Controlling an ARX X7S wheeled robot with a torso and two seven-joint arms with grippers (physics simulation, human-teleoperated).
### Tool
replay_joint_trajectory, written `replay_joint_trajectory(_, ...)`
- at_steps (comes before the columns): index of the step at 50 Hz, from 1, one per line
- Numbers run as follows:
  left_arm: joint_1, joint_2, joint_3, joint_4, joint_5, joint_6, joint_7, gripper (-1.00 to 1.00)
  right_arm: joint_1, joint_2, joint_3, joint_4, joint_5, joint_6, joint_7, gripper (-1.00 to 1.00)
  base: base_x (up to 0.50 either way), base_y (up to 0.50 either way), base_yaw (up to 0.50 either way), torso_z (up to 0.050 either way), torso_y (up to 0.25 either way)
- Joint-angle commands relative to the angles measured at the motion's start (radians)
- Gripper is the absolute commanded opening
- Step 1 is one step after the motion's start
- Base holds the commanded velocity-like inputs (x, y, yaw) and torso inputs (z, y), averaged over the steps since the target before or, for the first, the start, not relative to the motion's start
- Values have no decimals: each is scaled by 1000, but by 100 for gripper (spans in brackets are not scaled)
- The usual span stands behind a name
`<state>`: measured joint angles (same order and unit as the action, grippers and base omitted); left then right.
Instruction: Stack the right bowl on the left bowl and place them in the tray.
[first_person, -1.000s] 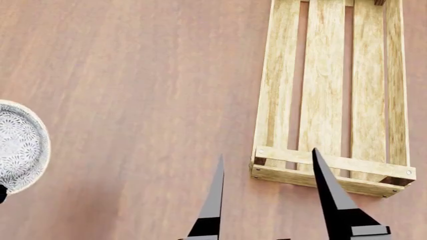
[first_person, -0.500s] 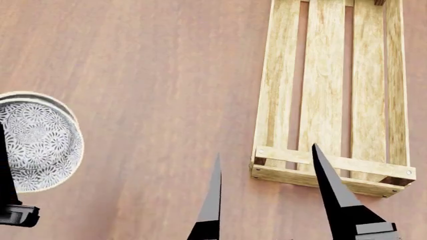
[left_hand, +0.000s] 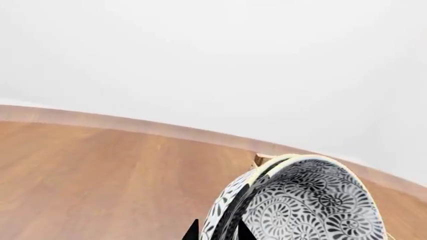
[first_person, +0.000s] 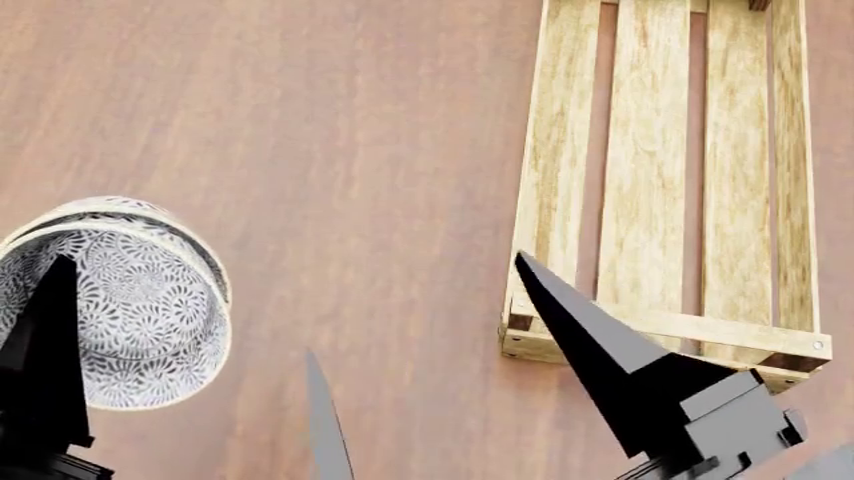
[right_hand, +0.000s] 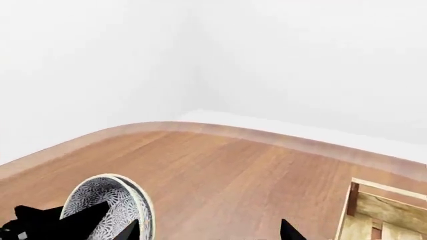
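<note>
Two black-and-white patterned bowls (first_person: 127, 300) sit nested, one inside the other, at the left of the head view. My left gripper (first_person: 56, 290) is shut on their near rims; in the left wrist view both rims (left_hand: 230, 220) pass between the fingertips of the gripper (left_hand: 219, 231). The tray (first_person: 663, 180), a light-wood slatted crate, lies at the right with nothing in it. My right gripper (first_person: 415, 305) stands open between bowls and tray, holding nothing. In the right wrist view the right gripper (right_hand: 208, 231) has the bowls (right_hand: 110, 205) to one side and the tray's corner (right_hand: 380, 207) to the other.
Brown wooden tabletop (first_person: 347, 140) runs all around the bowls and the tray. Its curved far edge (right_hand: 220, 131) meets a plain white background in the wrist views.
The nested bowls have moved right, toward the tray, with my left gripper holding them. My right gripper's fingers now stand wider apart and slanted, one over the tray's near corner.
</note>
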<state>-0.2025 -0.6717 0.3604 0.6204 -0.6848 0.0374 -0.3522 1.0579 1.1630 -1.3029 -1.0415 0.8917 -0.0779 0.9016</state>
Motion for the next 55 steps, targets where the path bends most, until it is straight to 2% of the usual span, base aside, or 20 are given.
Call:
replay_joint_trajectory(1,-33,10,20,22,-7,-7,26,-100,780,100,-867,-5,103,-332,19,100,0,0,0,0,0)
replay_joint_trajectory(5,-30,9,17,20,-9,2,31,-100,1170,-40,-1352,-5,54,-522,94,100,0,0,0,0,0)
replay_joint_trajectory(7,-6,16,21,10,12,29,44,-100,1239,-66,-1440,-4,57,-568,89,100,0,0,0,0,0)
replay_joint_trajectory(10,-32,3,18,44,-11,-4,25,-100,1291,-79,-1484,-4,94,-575,58,100,0,0,0,0,0)
replay_joint_trajectory(20,-35,-9,24,89,-9,-13,20,-100,1289,-70,-1405,-2,193,-497,-11,100,0,0,0,0,1)
replay_joint_trajectory(31,-44,-22,24,129,-11,-22,13,-100,1199,-191,-1318,54,226,-531,1,100,0,0,0,0,1)
replay_joint_trajectory(55,-54,-29,31,166,-14,-32,6,-100,1084,-286,-1224,126,224,-577,20,100,0,0,0,0,0)
